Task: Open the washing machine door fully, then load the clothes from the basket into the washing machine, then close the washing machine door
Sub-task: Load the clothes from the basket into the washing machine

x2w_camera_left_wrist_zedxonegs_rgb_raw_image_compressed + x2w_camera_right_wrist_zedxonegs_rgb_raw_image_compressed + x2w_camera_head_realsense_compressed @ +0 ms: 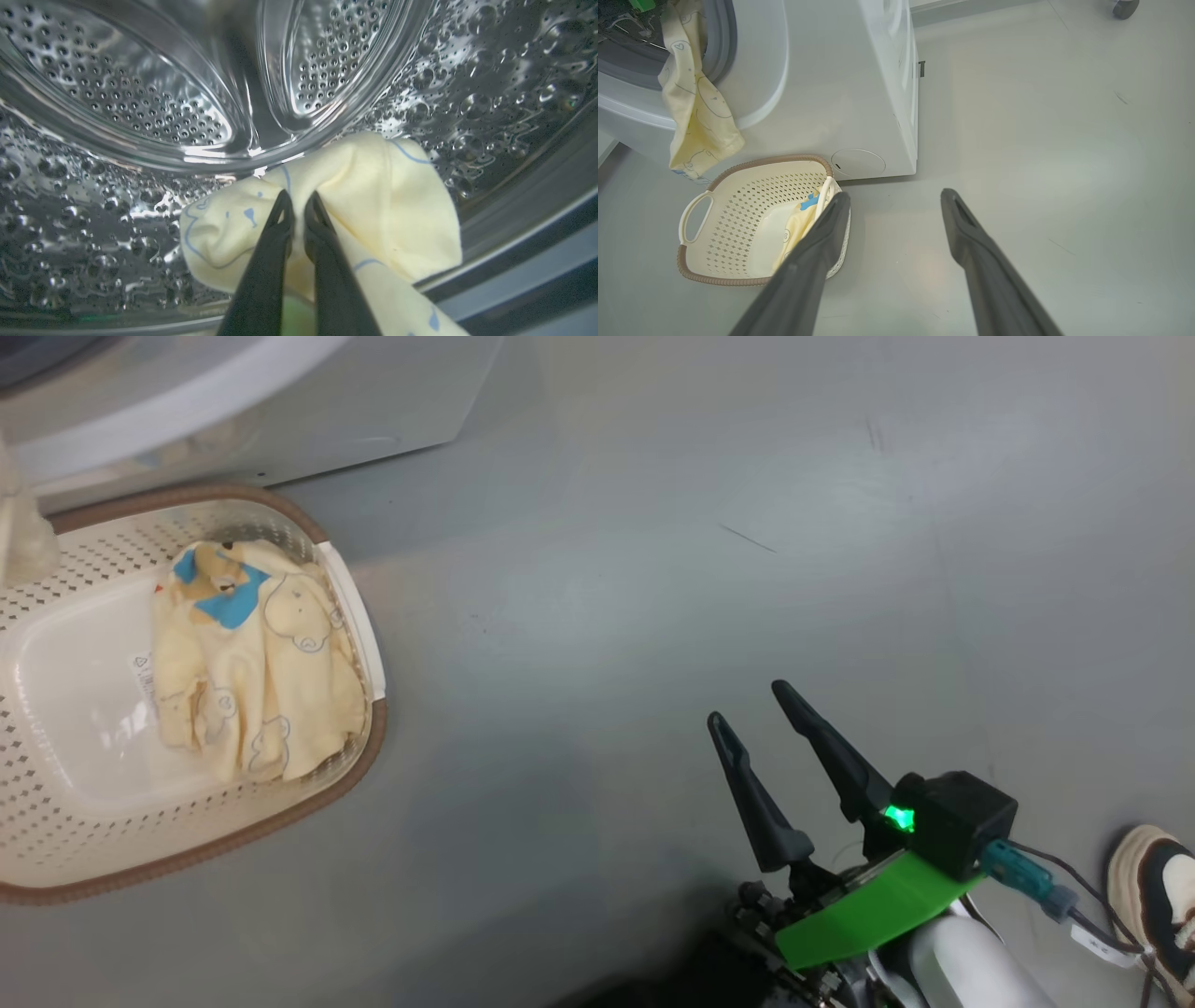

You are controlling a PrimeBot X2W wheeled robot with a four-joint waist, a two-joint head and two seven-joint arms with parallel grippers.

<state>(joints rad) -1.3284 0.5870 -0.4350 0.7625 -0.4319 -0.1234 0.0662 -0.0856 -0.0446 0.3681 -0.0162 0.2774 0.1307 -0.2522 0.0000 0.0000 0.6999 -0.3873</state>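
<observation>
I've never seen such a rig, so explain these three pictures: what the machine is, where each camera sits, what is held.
It is a wheeled robot with two arms, each ending in a two-fingered gripper. The head camera looks down at the floor: the basket holds a bear-patch garment, and the right gripper hangs open and empty. The left wrist camera looks along the left gripper, shut on a pale yellow garment inside the steel drum. The right wrist camera shows the washing machine, with yellow cloth hanging from its opening above the basket.
</observation>
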